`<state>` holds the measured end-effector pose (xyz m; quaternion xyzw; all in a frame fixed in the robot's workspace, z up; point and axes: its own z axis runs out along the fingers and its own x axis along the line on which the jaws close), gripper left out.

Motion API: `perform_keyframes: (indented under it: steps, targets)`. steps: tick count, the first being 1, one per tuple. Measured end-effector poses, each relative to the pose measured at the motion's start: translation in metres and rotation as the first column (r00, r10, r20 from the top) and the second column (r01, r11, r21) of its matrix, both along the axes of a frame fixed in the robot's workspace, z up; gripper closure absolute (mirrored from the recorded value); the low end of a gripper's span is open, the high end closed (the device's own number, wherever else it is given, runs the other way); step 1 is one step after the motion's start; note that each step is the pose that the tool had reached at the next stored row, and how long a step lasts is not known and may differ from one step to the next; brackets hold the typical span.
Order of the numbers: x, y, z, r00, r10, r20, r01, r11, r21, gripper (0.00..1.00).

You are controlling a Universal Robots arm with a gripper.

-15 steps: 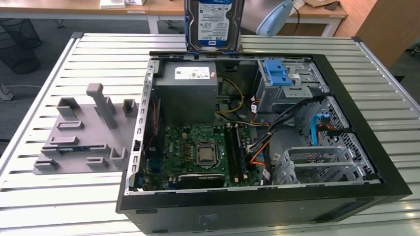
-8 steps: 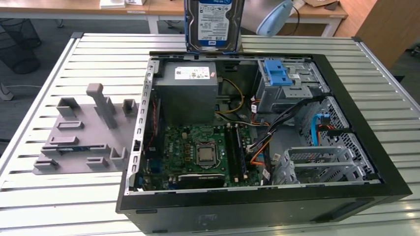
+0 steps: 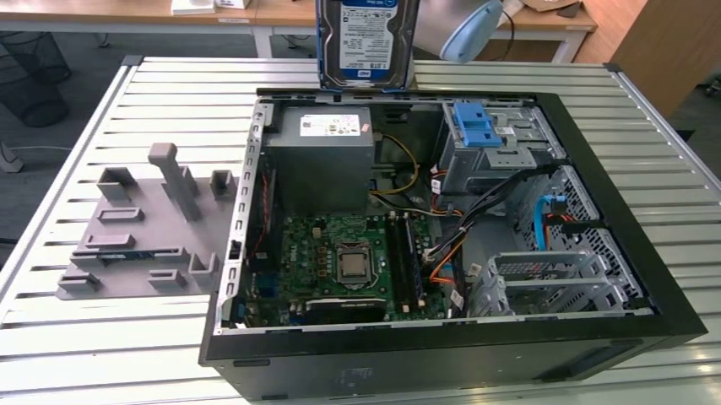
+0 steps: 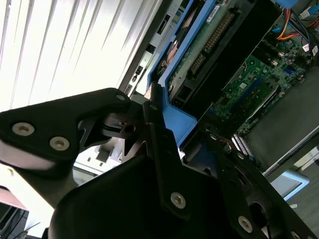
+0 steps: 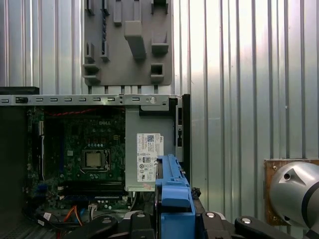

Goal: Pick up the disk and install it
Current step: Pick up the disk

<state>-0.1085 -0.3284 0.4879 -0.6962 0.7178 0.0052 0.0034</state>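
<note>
1. Above the far edge of the desk [image 3: 101, 337] in the exterior view, the disk [image 3: 366, 42] hangs upright in the air with its labelled face toward that camera. It sits just over the far wall of the open computer case [image 3: 631, 336].
2. My pincer [image 4: 164, 132] is clamped on the disk. In the second wrist view its black fingers [image 4: 112, 124] press against either side of the blue frame, and the drive's circuit-board side runs away from them toward the case.
3. In the first wrist view the blue frame stands on edge between the same black finger parts, above the case interior.
4. Inside the case, the grey power supply box [image 3: 327, 160] fills the far corner directly below the disk. The motherboard [image 3: 349, 253] lies nearer the camera.
5. A blue latch piece [image 3: 477, 125] tops the upper bay, and a silver drive cage [image 3: 541, 278] sits toward the near corner on the exterior view's right.
6. A grey fixture plate [image 3: 135, 236] lies flat on the desk beside the case, toward the edge on the exterior view's left.
</note>
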Motion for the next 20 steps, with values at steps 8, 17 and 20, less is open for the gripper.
perform_keyframes:
  steps: [8, 17, 20]
  targets:
    - [-0.0004, 0.0000, 0.0000, 1.0000, 0.000, 0.0000, 0.000, 1.0000, 0.0000, 0.64]
    - [-0.0005, -0.0015, 0.0000, 1.0000, 0.000, 0.0001, 0.000, 1.0000, 0.0001, 0.64]
    - [-0.0005, -0.0022, 0.0000, 1.0000, 0.000, 0.0000, 0.000, 1.0000, 0.0000, 0.64]
